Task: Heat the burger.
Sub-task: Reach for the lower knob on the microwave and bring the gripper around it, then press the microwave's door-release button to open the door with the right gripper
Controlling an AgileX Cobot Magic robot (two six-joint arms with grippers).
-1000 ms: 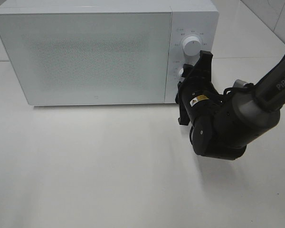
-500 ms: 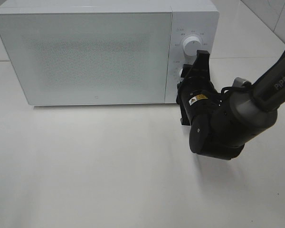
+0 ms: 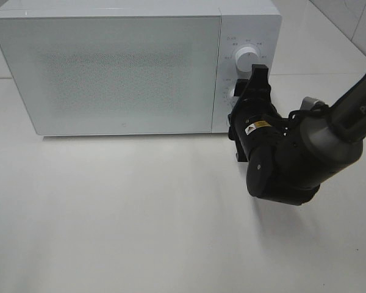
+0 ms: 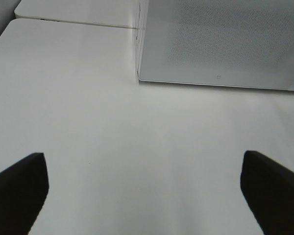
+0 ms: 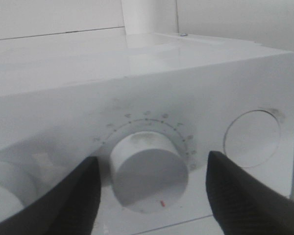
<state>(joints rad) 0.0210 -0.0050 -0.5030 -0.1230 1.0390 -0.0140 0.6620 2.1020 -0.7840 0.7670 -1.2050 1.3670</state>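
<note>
The microwave is smooth, glossy white, its door finely speckled, its knob matt plastic. The right gripper is matt black; the table smooth.

The white microwave stood on the white table with its door closed. The right gripper was positioned at the partly hidden lower knob, below the upper knob.

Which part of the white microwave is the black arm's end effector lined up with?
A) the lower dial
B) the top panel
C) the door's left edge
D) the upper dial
A: the fingers of the right end effector stand either side of the lower dial, which sits beneath the upper dial on the control panel of the microwave.
</note>
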